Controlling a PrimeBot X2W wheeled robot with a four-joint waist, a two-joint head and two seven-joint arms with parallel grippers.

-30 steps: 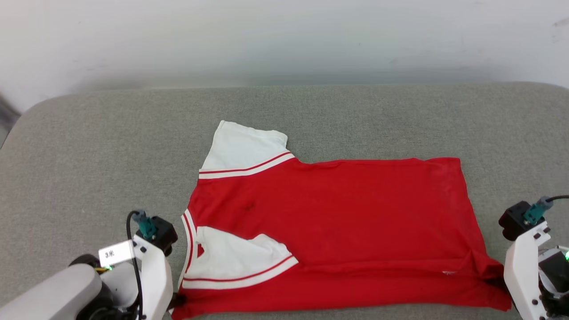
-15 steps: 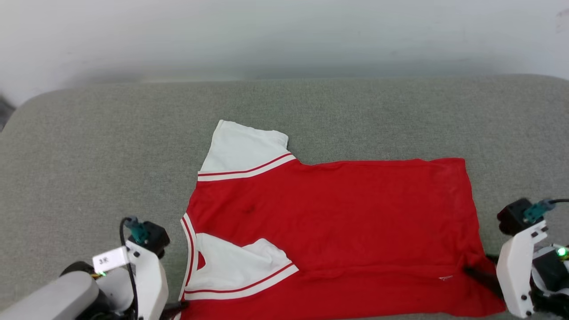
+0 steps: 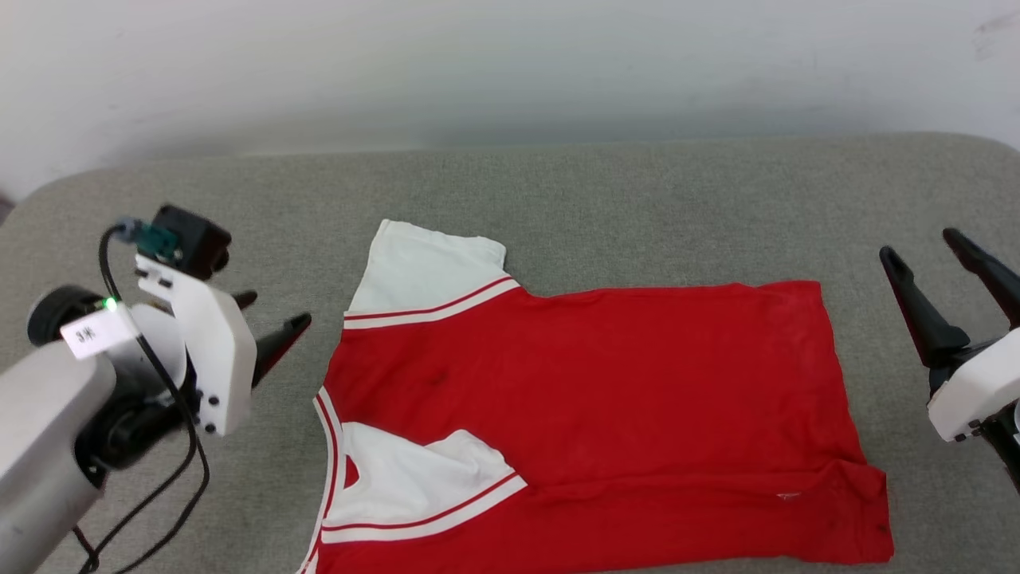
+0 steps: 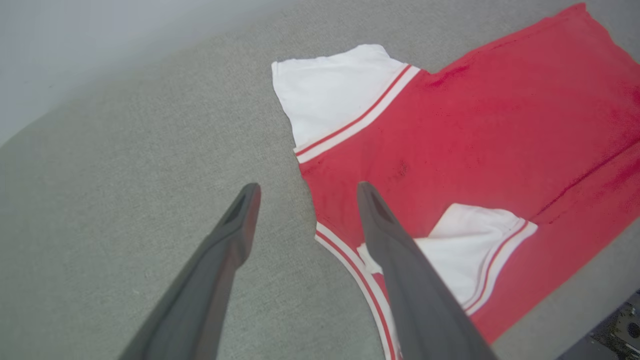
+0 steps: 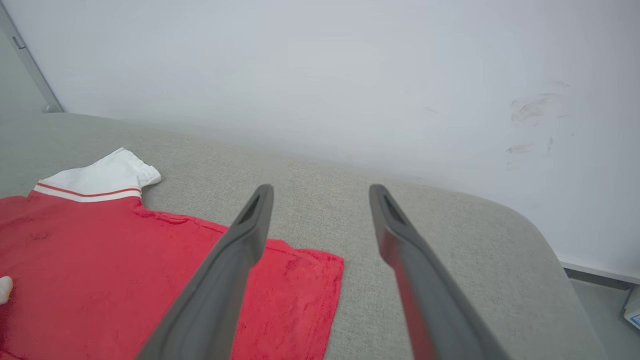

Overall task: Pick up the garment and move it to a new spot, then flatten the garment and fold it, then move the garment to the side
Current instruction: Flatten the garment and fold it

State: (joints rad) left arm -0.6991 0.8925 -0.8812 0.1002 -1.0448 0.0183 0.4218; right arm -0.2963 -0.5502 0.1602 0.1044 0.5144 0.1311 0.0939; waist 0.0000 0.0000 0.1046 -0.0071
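The garment (image 3: 590, 399) is a red shirt with white sleeves. It lies flat across the grey cushion, collar end to the left. One white sleeve (image 3: 426, 271) sticks out at the far side. The other sleeve (image 3: 414, 486) is folded onto the red body. My left gripper (image 3: 275, 309) hovers open just left of the shoulder, holding nothing. The left wrist view has the left gripper (image 4: 308, 186) over the garment's (image 4: 475, 130) collar edge. My right gripper (image 3: 920, 245) stands open and empty beyond the hem end. In the right wrist view the right gripper (image 5: 321, 189) is above bare cushion beside the garment's (image 5: 100, 240) far hem corner.
The grey upholstered cushion (image 3: 637, 199) runs wide with rounded corners and bare fabric all round the shirt. A white wall (image 3: 510, 64) stands close behind it. Floor shows past the cushion's right end (image 5: 600, 295).
Both grippers have opened, let go of the garment's near edge and risen away, the left up beside the shoulder, the right up past the hem. The garment stays flat.
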